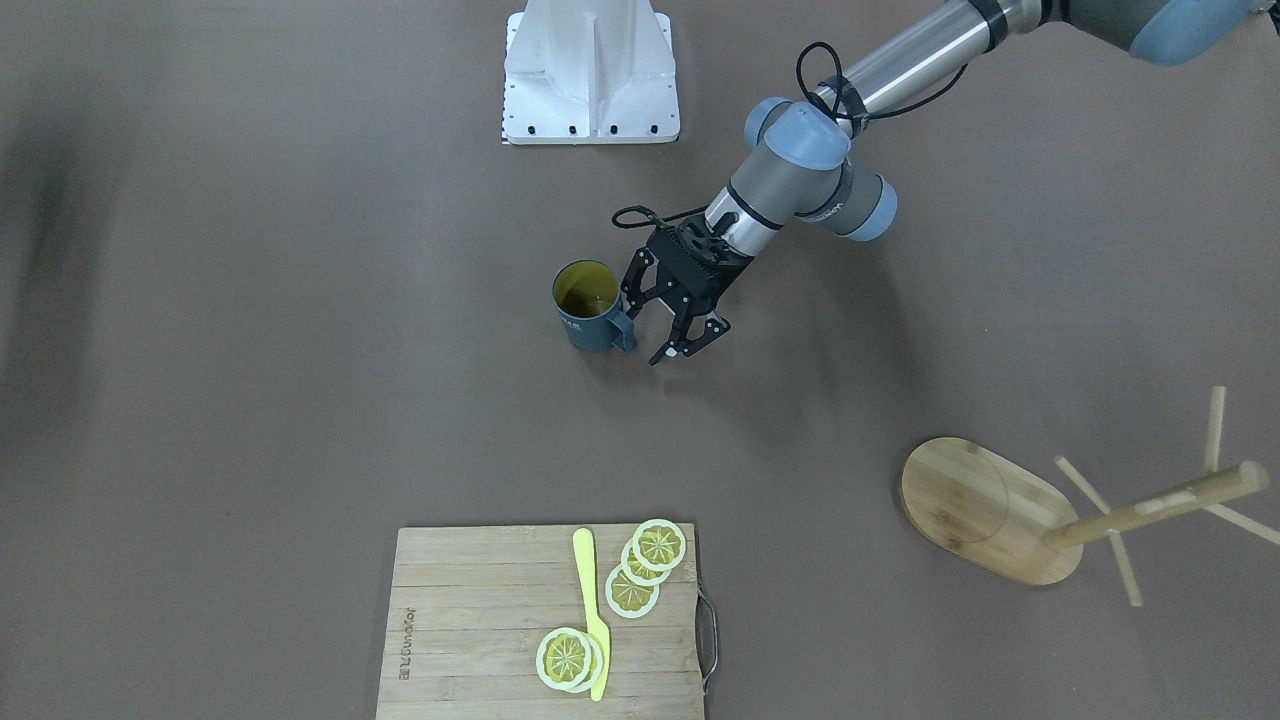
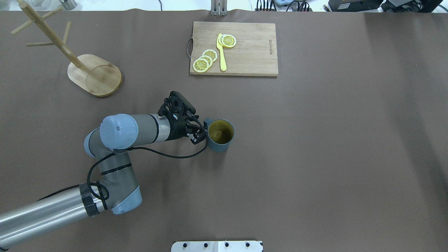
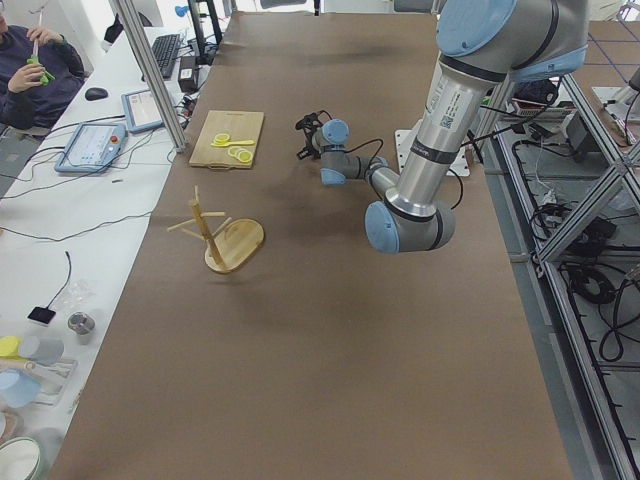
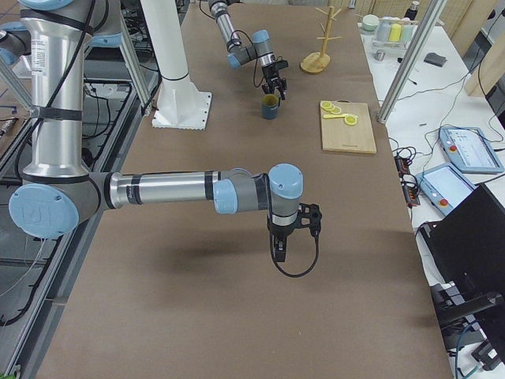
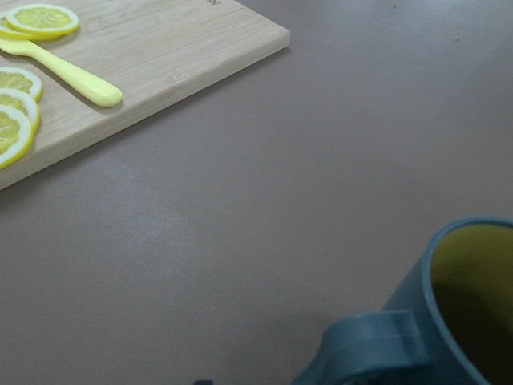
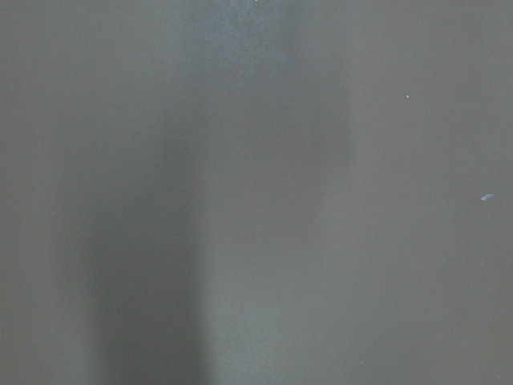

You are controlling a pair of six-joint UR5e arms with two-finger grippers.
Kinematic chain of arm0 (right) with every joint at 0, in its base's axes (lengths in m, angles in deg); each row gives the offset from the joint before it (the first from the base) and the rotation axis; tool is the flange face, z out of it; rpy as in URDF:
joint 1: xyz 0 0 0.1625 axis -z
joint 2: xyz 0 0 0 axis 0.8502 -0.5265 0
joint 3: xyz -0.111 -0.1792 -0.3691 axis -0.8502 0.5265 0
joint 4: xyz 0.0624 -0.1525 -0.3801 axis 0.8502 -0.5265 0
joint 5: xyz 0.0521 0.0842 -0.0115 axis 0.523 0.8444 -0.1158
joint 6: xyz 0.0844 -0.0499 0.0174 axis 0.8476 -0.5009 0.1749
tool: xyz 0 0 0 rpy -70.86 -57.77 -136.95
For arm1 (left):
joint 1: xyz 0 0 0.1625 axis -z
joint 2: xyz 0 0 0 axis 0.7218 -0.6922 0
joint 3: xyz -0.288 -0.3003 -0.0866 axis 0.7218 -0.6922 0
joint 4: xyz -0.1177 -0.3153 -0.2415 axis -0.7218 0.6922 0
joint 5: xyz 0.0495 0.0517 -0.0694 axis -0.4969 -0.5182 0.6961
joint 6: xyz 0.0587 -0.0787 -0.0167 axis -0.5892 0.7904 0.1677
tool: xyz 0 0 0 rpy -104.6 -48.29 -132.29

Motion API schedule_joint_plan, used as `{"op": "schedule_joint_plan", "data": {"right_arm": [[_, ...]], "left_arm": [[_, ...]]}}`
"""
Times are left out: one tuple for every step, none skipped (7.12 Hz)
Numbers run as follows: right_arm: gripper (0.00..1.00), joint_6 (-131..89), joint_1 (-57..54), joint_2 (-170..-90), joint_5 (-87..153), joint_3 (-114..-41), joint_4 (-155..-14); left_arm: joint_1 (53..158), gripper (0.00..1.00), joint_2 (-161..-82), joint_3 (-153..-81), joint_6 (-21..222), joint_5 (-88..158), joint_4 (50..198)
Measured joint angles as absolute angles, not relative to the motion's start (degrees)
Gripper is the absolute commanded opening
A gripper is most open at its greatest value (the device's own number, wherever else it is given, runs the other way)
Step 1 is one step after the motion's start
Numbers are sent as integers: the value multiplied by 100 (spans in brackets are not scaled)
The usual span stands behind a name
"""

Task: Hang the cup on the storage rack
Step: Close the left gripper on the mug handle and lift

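The left pincer point(image 1: 655, 330) has its two fingers point(image 1: 636, 285) spread apart and holds nothing. It sits low over the bench point(image 1: 300, 350), right beside the cup point(image 1: 590, 310). One finger is very close to the cup's handle point(image 1: 622, 330). I cannot tell if it touches the handle. In the left wrist view the handle and the cup's rim fill the bottom right corner, and no finger is around the handle.

The cup stands upright on the bench, near the middle. It is dark blue outside and yellow inside. Its handle points toward the left pincer.

Farther out, on the side away from the robot, lies a wooden cutting board point(image 1: 480, 620). Lemon slices point(image 1: 632, 590) and a yellow knife point(image 1: 590, 600) lie on it. The board is well apart from the cup.

The storage rack point(image 2: 94, 75) stands on the bench toward the robot's left and the far edge, well apart from the cup. It has a flat oval base, a round post and thin pegs. Nothing hangs on the pegs.

The right pincer point(image 4: 284, 241) hangs over bare bench well apart from the cup and points down. It shows only in the right side view, so I cannot tell if it is spread or together. Its wrist view shows only bench.
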State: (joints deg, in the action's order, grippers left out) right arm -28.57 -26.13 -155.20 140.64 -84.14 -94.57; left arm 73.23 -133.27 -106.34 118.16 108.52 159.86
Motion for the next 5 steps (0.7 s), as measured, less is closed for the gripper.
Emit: {"op": "schedule_joint_plan", "data": {"right_arm": [[100, -2857, -2612, -15520, 14064, -8414, -9458], [100, -2857, -2611, -15514, 14060, -8414, -9460], [100, -2857, -2610, -15508, 14058, -8414, -9458], [100, -2857, -2610, -15505, 14058, -8412, -9459], [100, -2857, -2610, -15500, 14057, -8409, -9462]], "left_arm": [[7298, 59, -13328, -10512, 11818, 10852, 16258], [7247, 58, -13326, -10351, 11815, 10850, 16639], [7179, 58, -13323, -10240, 11815, 10846, 16968], [7135, 48, -13324, -10202, 11819, 10844, 17123], [7117, 32, -13325, -10200, 11820, 10844, 17184]]}}
